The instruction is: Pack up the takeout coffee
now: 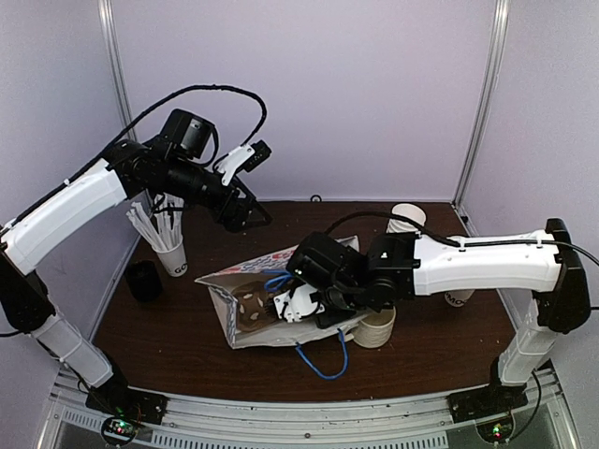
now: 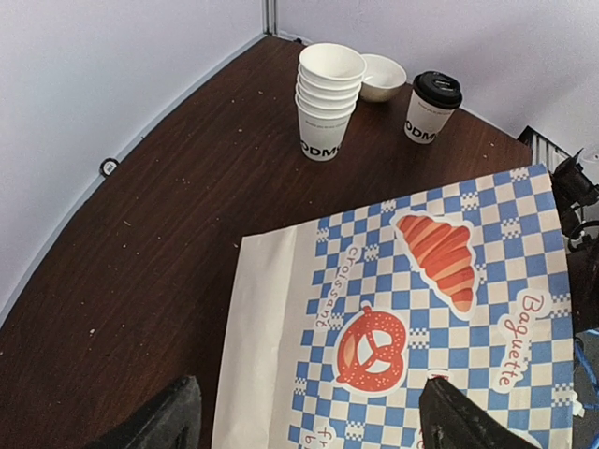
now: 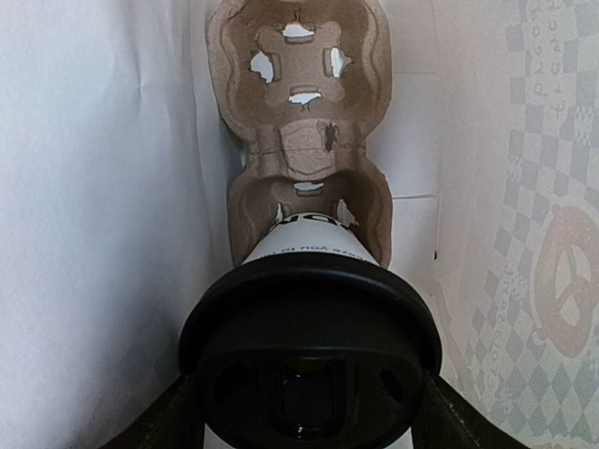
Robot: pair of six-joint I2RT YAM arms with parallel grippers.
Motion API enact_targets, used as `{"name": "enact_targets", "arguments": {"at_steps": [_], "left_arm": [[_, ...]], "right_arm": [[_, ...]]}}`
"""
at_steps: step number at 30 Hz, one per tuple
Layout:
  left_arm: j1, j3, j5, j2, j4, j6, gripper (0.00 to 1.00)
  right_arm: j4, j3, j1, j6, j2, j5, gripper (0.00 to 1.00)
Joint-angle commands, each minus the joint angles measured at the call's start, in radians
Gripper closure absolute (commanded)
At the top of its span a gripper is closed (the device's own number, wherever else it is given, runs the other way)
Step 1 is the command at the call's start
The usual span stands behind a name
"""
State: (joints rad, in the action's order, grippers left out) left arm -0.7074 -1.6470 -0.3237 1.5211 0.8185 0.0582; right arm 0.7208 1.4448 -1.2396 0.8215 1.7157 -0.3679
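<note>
Risk: right fingers (image 3: 164, 421) grip lidded coffee cup (image 3: 309, 346) at near socket of cup carrier (image 3: 299, 103) inside paper bag (image 2: 421, 309), left fingers (image 2: 164, 421) open and empty, second cup (image 2: 432, 108) on tabletop (image 2: 168, 187), so release before full seating likely tips it.

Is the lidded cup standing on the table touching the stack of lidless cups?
Apart. The left wrist view shows a small white bowl between the lidded cup and the stack of lidless cups.

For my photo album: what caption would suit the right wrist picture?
Claw holding a lidded coffee cup in the cardboard carrier's near pocket, inside the paper bag.
</note>
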Motion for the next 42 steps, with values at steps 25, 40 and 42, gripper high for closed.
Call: {"name": "enact_targets", "arguments": {"at_steps": [25,40,42], "left_arm": [[0.006,-0.019,-0.052,0.02,-0.019,-0.003,0.16],[0.006,-0.004,-0.044,0.009,-0.02,0.0,0.16],[0.006,-0.001,-0.043,0.008,-0.019,0.002,0.16]], "right_arm": [[-0.176,-0.024,0.055,0.043,0.037,0.004,0.41],[-0.145,0.016,0.092,0.012,0.084,0.084,0.41],[-0.126,0.029,0.098,0.0,0.093,0.104,0.4]]}}
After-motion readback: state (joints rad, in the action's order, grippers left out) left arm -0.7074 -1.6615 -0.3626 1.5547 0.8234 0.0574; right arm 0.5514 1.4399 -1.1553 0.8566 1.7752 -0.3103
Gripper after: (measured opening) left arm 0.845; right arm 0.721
